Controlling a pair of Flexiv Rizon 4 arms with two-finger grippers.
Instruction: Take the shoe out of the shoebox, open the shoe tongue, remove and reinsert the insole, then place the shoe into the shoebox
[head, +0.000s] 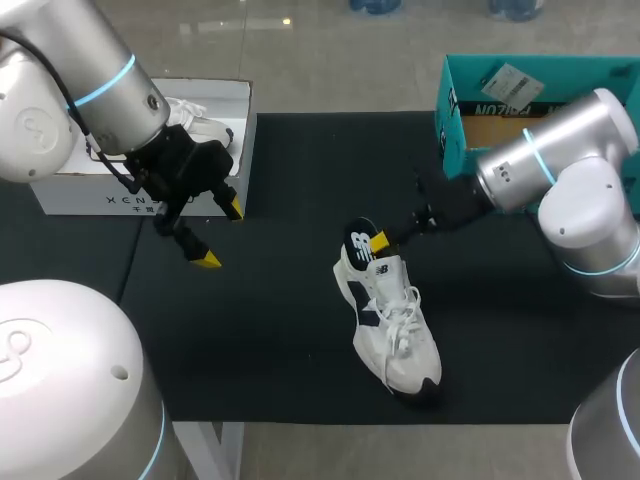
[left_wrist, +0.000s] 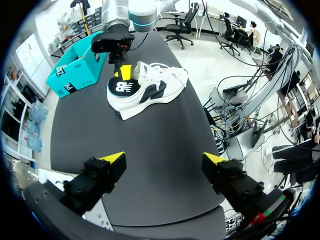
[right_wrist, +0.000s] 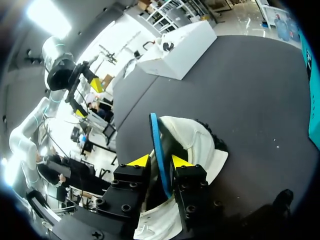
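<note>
White shoe (head: 390, 320) lies at the middle of the table (head: 290, 190), heel toward the right gripper (right_wrist: 160, 161), toe toward the near edge. It pinches the insole (right_wrist: 157, 135) standing in the heel (the left gripper (head: 220, 234), spread wide, is well apart).

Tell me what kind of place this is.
Probably a robot test bench: left arm and right arm over a black mat, right tool gripping the insole of a shoe, white shoebox nearby.

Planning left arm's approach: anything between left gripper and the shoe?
No: only bare mat between left gripper and shoe, per head and left wrist views.
</note>
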